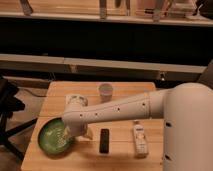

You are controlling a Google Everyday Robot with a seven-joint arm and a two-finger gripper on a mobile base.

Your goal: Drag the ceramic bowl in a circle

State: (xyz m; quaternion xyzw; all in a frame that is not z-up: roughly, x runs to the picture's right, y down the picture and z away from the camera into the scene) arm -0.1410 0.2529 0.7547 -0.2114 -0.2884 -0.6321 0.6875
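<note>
The bowl (52, 138) is a wide, shallow round dish, glossy green with a paler speckled centre and a darker rim. It sits upright and flat near the front left corner of the bench (120, 152). The end effector (70, 133), fingers apart, reaches down over the bowl's right side, covering that part of the rim.

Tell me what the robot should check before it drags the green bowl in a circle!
1. Gripper at the ceramic bowl's right rim: ok.
2. Gripper touching the bowl: cannot tell.
3. Bowl wholly on the table: ok.
4. Room to circle near the table's left edge: looks tight, not ok.
5. Black object apart from the bowl: ok.
6. White cup well away: ok.
</note>
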